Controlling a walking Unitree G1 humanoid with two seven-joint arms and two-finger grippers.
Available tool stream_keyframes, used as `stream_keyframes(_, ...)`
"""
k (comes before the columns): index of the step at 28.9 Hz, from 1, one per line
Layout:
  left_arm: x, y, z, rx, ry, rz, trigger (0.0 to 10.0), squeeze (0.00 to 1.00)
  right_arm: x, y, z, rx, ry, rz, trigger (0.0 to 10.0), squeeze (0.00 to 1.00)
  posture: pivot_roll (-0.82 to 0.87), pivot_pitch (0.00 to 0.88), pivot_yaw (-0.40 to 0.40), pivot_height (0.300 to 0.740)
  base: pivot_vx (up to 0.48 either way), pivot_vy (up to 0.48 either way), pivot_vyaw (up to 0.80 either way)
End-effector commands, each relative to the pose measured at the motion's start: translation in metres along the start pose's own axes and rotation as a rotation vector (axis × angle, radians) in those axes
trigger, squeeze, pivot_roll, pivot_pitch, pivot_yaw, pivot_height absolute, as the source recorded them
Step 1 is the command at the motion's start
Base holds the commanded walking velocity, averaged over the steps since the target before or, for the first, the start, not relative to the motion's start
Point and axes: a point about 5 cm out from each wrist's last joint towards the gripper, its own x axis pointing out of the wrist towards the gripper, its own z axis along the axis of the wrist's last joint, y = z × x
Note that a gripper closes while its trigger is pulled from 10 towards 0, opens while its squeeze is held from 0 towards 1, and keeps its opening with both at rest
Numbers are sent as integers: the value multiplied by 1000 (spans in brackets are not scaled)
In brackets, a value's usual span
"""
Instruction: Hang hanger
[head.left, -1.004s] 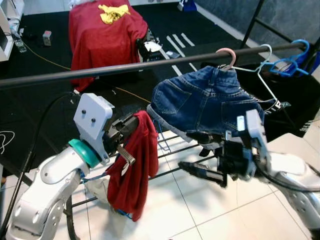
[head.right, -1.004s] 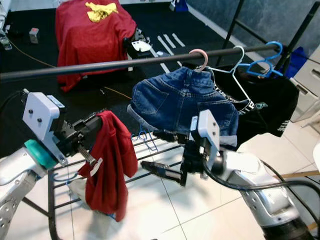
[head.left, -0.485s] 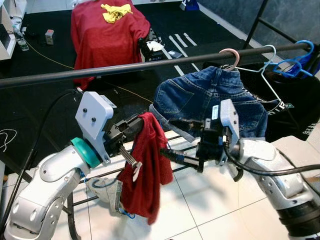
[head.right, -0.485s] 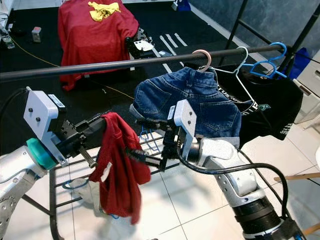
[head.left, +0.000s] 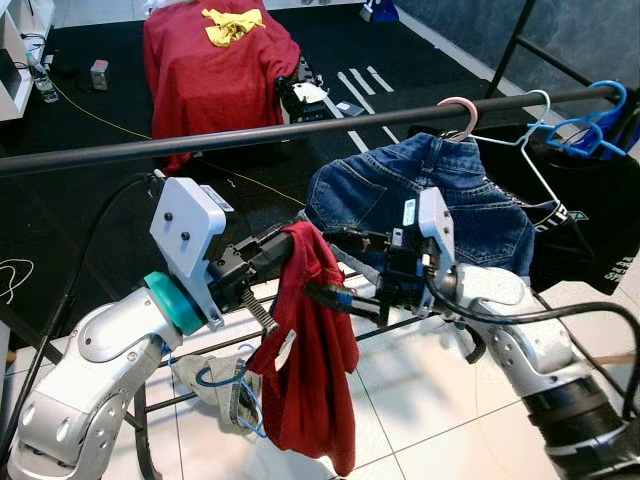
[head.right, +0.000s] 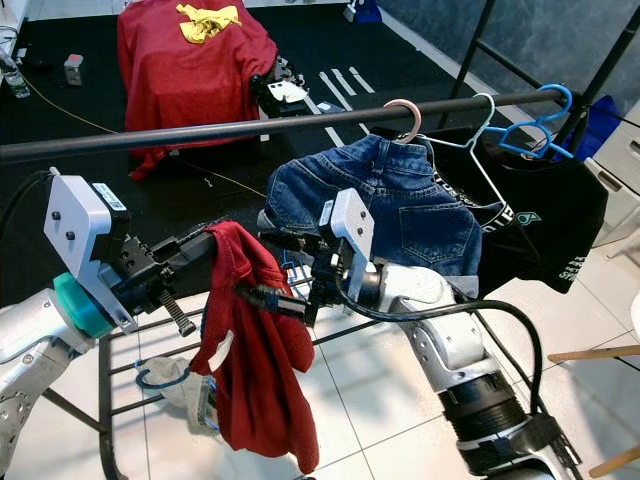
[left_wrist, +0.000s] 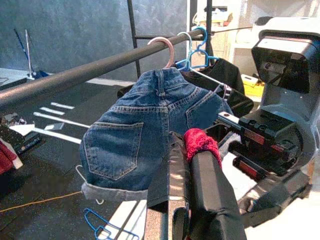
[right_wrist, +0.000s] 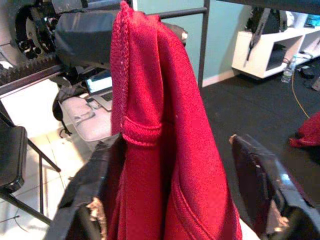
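left gripper (head.left: 285, 250) has its fingers pressed together on the top edge of a red garment (head.left: 305, 360), which drapes down from the pinch below the black rail (head.left: 250, 135). held high like this so the cloth hangs free and its upper fold is presented to the other arm (my reading).

right gripper (head.left: 325, 268) is level with that fold, fingers spread, one on each side of the red cloth in the right wrist view; whether either pad touches the cloth, cannot tell. looks like a handover or re-grip is being set up.

a hanger for this garment is not clearly visible; a thin blue wire loop (head.left: 225, 385) shows low beside the cloth, near a grey item (head.left: 205, 372), but i cannot tell if it is the hanger in question. task judged early: nothing red on the rail yet.

rail occupancy: denim shorts (head.left: 430, 205) on a pink hanger (head.left: 458, 113) right of centre, then a white hanger (head.left: 530, 125), blue hangers (head.left: 590, 120) and a black shirt (head.left: 580, 215) further right. the rail left of the shorts is bare, so that is the open room. the right forearm sits just in front of the shorts' hem, so lifting there risks brushing the denim. a lower black frame bar (head.left: 190, 395) runs behind the hanging cloth, a possible snag.
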Motion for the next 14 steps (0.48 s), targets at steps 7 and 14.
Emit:
stream_keyframes(7,0,-4,7,2,-27,-25,7608,0,18,10,0,21,-21,135,0,0,-57,155,50,740,0,0,0)
stream_keyframes(14,0,-6,7,-6,-24,-21,6039,0,26,8,-2,17,-40,155,0,0,-53,157,44,740,0,0,0)
